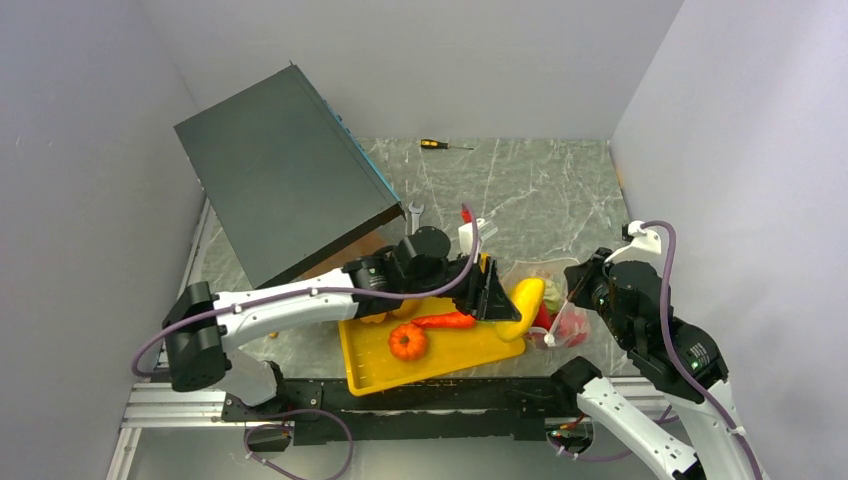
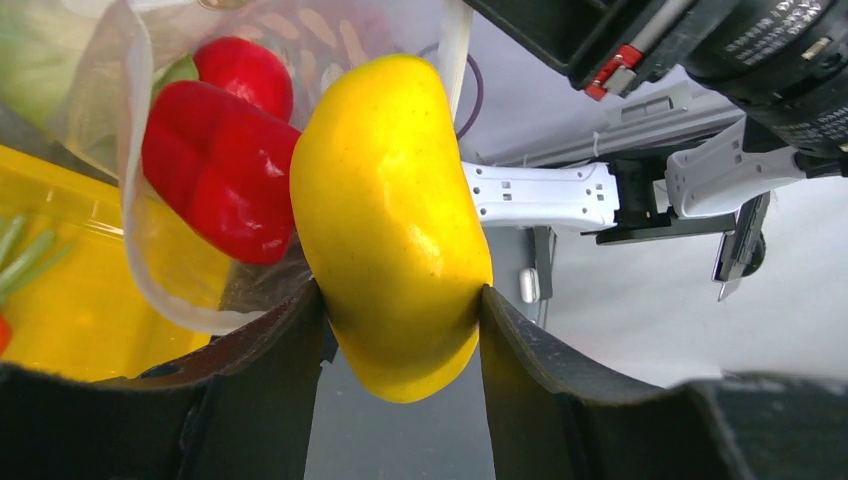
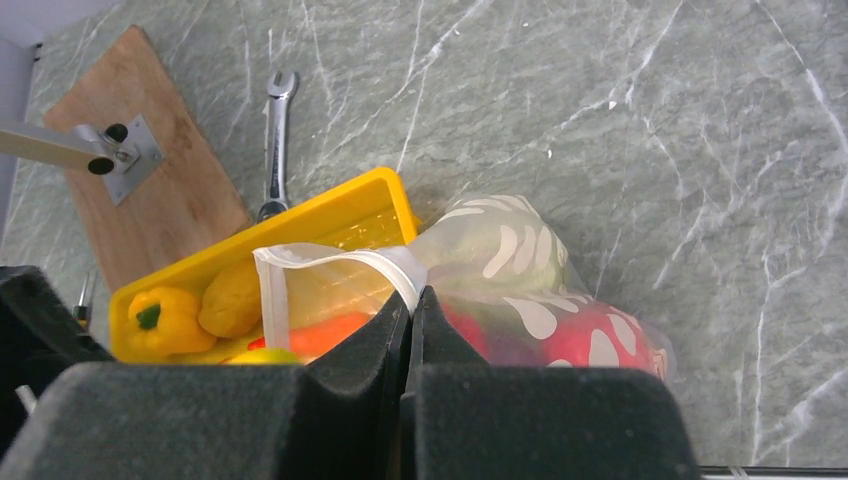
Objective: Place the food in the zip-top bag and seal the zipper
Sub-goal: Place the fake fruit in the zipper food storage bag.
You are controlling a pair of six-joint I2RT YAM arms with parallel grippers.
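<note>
The left gripper [image 2: 402,295] is clasping a glossy yellow toy vegetable [image 2: 390,210] across its lower half, one black finger [image 2: 270,380] pressing each flank, so the piece is standing clear of the surface between the jaws. It is hanging right at the open mouth of the clear soft plastic bag with white dots [image 3: 500,250]; whether it is already past the rim cannot be told. Just beside it, inside the bag, a glossy red toy pepper [image 2: 215,175] is lying against the film, with a second rounded red piece [image 2: 245,70] sitting above it and a pale green piece showing deeper in. The right gripper [image 3: 410,300] is pinching the bag's edge with its jaws fully together, and the thin white zipper strip [image 3: 330,258] is looping away from the pinch, holding the mouth agape toward the left arm. From the overhead view, the bag is lying on the grey marbled table [image 1: 540,190], touching the right end of the yellow plastic tray [image 1: 370,365]. In that tray an orange toy pumpkin [image 1: 407,342] and an orange toy carrot [image 1: 445,321] are lying close together, and a small yellow toy pepper [image 3: 165,318] is resting in a corner. Beyond the tray, a silver wrench [image 3: 275,140] is lying beside a wooden board [image 3: 150,200], a tilted dark grey box [image 1: 280,170] is leaning over the board, and a small screwdriver [image 1: 440,145] is lying near the back wall.
</note>
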